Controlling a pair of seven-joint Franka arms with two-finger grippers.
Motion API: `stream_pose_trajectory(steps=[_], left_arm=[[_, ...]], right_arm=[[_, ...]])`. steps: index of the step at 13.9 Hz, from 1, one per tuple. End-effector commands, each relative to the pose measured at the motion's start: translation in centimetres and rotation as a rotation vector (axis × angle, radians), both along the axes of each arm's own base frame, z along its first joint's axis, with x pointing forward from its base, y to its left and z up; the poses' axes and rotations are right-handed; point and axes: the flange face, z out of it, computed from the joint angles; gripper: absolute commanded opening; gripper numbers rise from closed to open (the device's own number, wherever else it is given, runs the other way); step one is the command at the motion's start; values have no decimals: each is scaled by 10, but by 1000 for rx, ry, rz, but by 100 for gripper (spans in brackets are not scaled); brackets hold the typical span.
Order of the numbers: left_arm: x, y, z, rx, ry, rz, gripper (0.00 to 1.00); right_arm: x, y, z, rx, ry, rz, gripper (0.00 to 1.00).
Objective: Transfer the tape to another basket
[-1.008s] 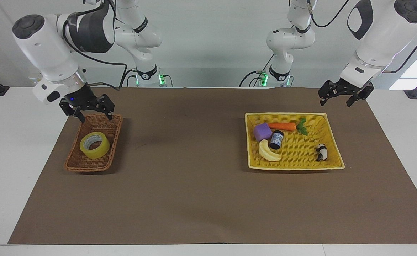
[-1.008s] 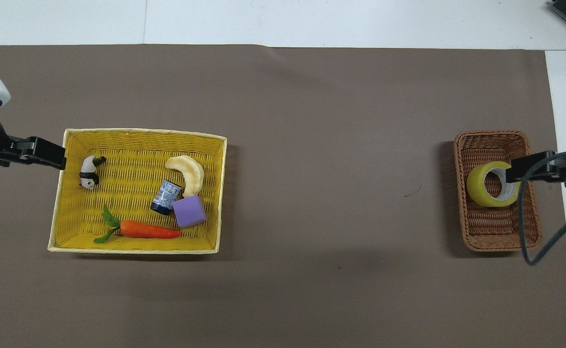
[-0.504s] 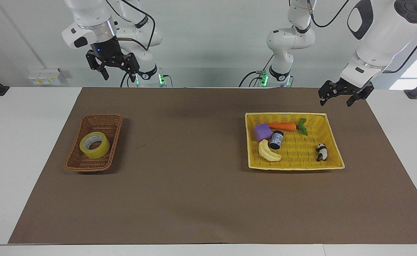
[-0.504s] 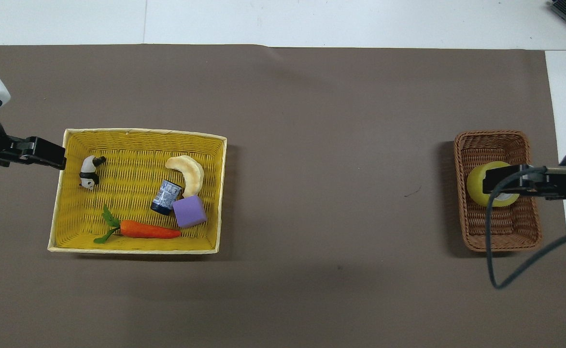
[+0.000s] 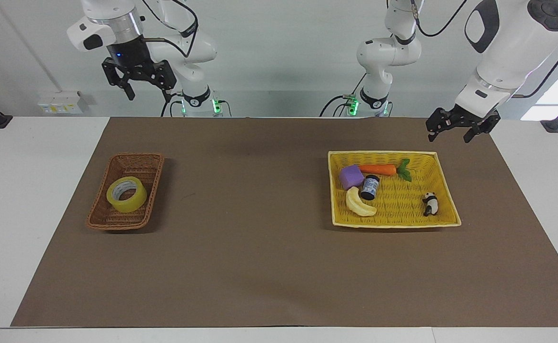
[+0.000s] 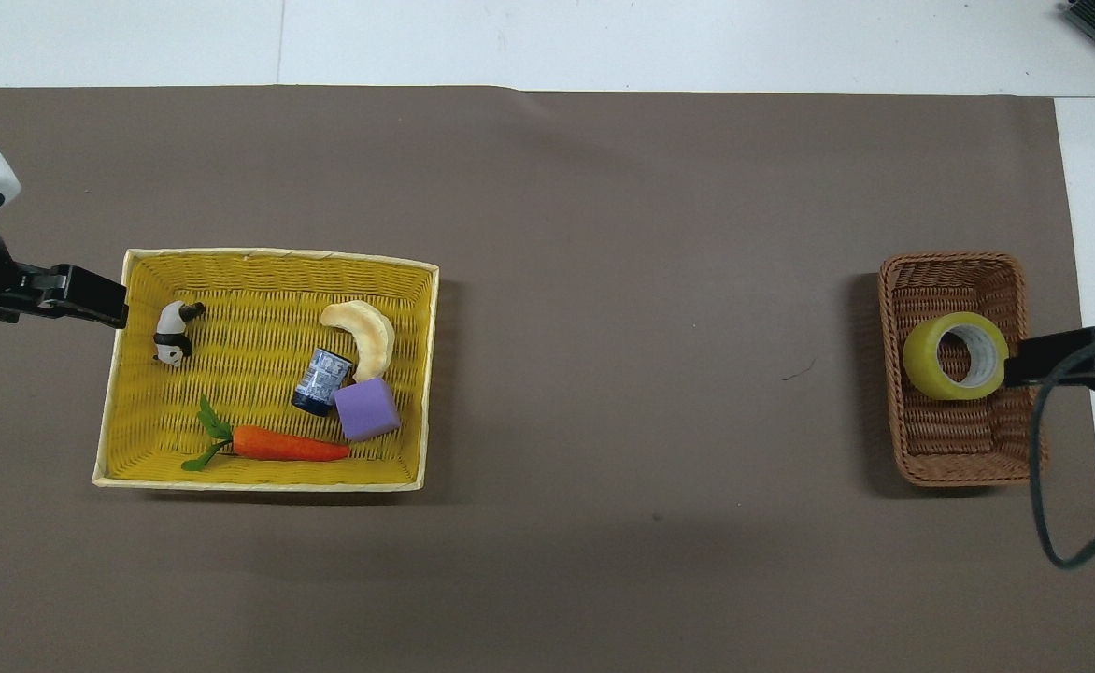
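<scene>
Tape [image 5: 126, 194]: in the narrow brown wicker basket [image 5: 131, 155], middle left of the facing view, at the right arm's end of the table. It lies nearly flat, core opening upward and slightly tipped. Judged from this, the transfer looks done.

Right gripper [image 5: 148, 95]: upper left of the facing view, high in the air and empty, jaws spread wide. The tape sits below it in that frame and slightly to the frame's left. This is the 1 relation that matters: any re-grasp would be a long, nearly straight descent from this arm, which is by far the nearer of the 2. The basket's long axis runs toward and away from the robots.

Left gripper [image 5: 449, 136]: upper right of the facing view, jaws wide, empty, waiting over the table by the yellow tray [image 5: 383, 152] corner nearest its base. It is well apart from the tape.

Hard to read:
- Overhead view, right edge: only the right gripper's tip shows, and it appears to overlap the brown basket's rim. The facing view shows it far above, touching nothing.
- Overhead view, left edge: the left arm is cut off.
- Whether the tape leans on the basket wall: cannot tell.
</scene>
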Motion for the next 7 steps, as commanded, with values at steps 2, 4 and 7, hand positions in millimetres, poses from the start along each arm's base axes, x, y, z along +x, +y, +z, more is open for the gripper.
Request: stream_pose_trajectory(steps=[2, 4, 7], left_arm=[[1, 3, 4, 9, 10, -7, 100], [2, 4, 4, 9, 10, -5, 100], [2, 4, 4, 9, 10, -5, 100]], right_arm=[[-7, 4, 5, 15, 3, 18, 100], [-7, -1, 5, 15, 3, 12, 100], [-1, -5, 6, -4, -34, 45, 100]])
